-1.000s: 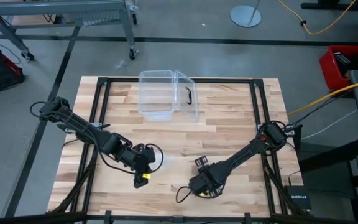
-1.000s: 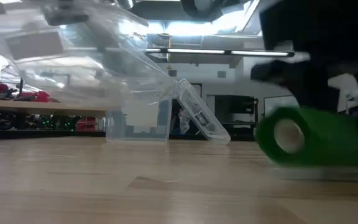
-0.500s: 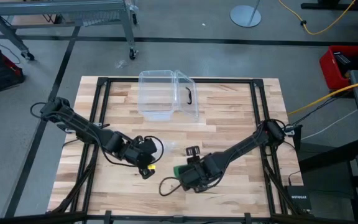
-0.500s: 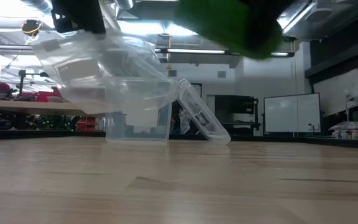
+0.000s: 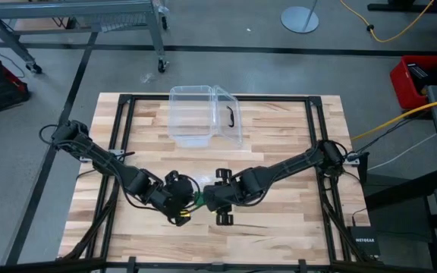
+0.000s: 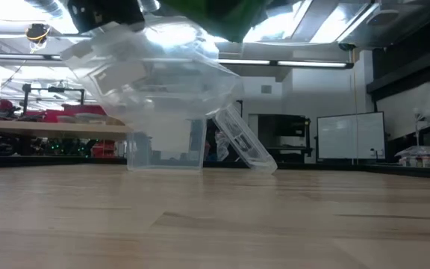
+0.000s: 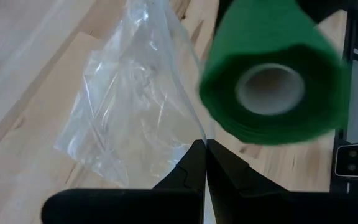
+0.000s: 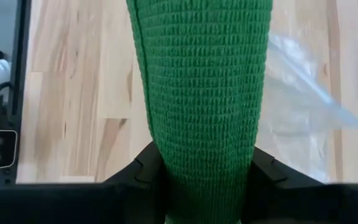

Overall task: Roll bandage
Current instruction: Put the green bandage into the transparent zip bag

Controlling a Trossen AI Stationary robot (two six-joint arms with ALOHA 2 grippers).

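The bandage is a stubby green roll, held in the air over the table's near middle by my right gripper, which is shut on it. In the left wrist view the bandage shows its hollow core. My left gripper is shut on a crinkly clear plastic wrapper just left of the roll. In the high view the two grippers nearly meet, with the bandage between them. In the low view the wrapper hangs under the left gripper. My left gripper pinches an upper edge of the wrapper between its two shut fingers, slanting down from the table's left. The wrapper hangs slack below the fingers, clear of the table. My right gripper pinches the roll's curved side between its two fingers, slanting down from the table's right. The roll lies along the fingers, sticks out past their tips, and is lifted clear of the table.
A clear plastic box with its lid tipped open and a black handle stands at the table's far middle; the low view shows the box behind the wrapper. Black frame rails run along the table's edges.
My right gripper has lifted the bandage roll off the table near the near edge and carried it up and toward the table's left, close to the left gripper. My left gripper has turned, and the hanging wrapper has swung toward the roll.
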